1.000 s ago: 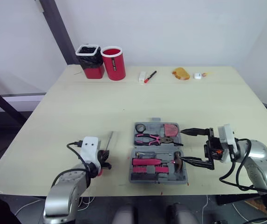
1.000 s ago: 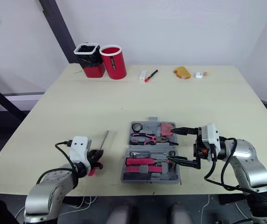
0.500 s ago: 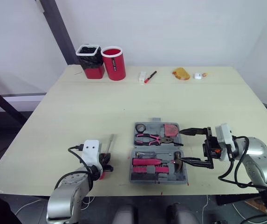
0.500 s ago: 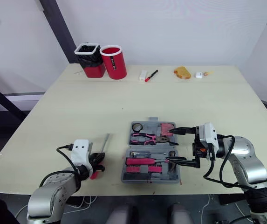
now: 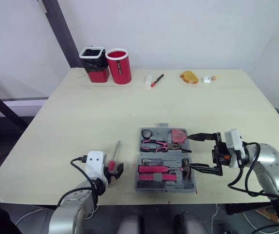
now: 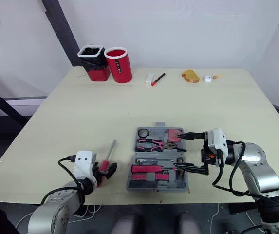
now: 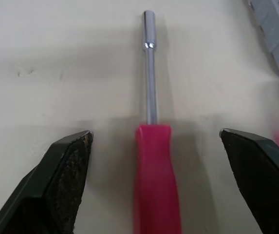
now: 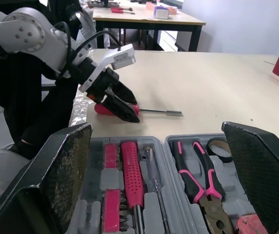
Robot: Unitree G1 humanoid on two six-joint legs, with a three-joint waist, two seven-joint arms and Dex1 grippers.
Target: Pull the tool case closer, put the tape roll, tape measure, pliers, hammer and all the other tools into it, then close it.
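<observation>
Red-handled driver (image 7: 157, 180) lies centred within the wide-spread left gripper (image 5: 114, 168).

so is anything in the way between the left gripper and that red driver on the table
Nothing visible does. The open left gripper straddles the red-handled driver, one finger on each side, only bare table in the gaps. Bare table also separates it from the tool case.

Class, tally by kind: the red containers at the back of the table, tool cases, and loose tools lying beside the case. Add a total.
red containers: 2, lined bin and cup
tool case: 1
nut driver beside the case: 1
total: 4
</observation>
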